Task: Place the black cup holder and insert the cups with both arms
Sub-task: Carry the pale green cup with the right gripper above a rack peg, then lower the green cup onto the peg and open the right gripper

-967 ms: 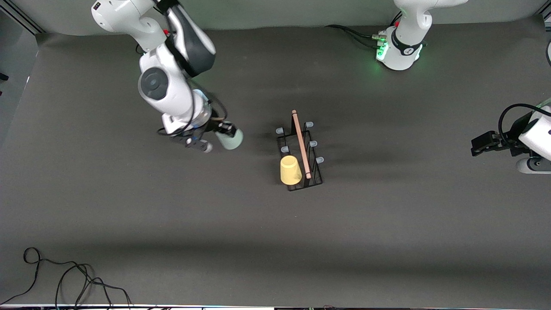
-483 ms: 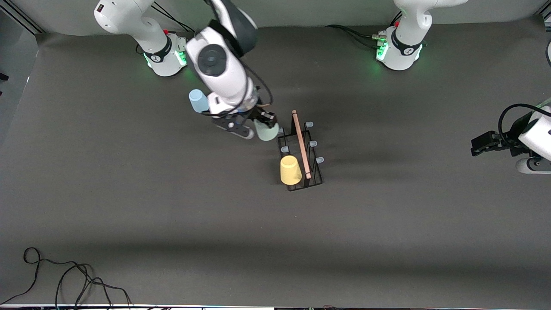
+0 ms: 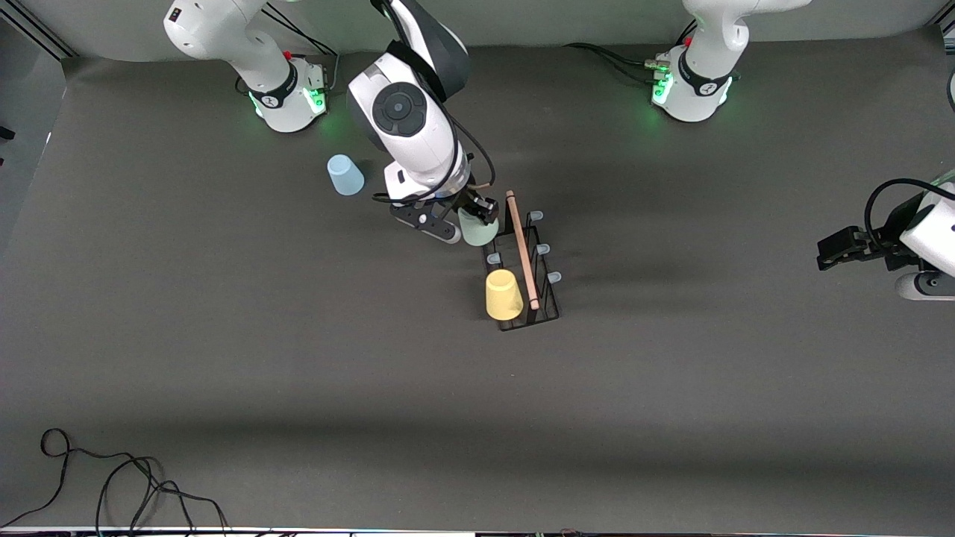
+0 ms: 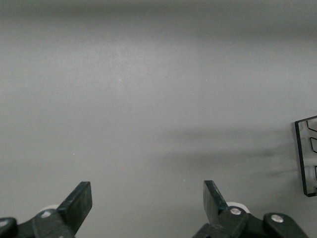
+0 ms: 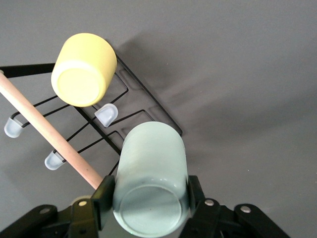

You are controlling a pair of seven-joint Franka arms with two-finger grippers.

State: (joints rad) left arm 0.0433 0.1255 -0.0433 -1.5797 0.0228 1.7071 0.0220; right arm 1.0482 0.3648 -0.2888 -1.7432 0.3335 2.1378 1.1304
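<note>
The black cup holder [image 3: 539, 298] stands mid-table, its wooden rod [image 3: 521, 250] on top. The yellow cup [image 3: 503, 294] sits upside down on the holder's prong nearest the front camera. My right gripper [image 3: 474, 218] is shut on the pale grey-green cup [image 3: 477, 231], held upside down over the holder's end toward the arm bases. In the right wrist view the gripper [image 5: 148, 198] grips this cup [image 5: 151, 173] above the prongs, beside the yellow cup [image 5: 84, 69] and holder [image 5: 148, 106]. The light blue cup [image 3: 345, 174] stands upside down near the right arm's base. My left gripper [image 4: 147, 198] is open and empty, waiting at the left arm's end [image 3: 839, 250].
Loose black cables [image 3: 112, 477] lie at the table's near corner at the right arm's end. The two green-lit bases [image 3: 287, 93] [image 3: 690, 86] stand along the table's edge farthest from the front camera. The holder's edge [image 4: 307, 156] shows in the left wrist view.
My right arm has swung from the right arm's end to the holder, carrying the grey-green cup. The light blue cup is now uncovered. The left arm has not moved.
</note>
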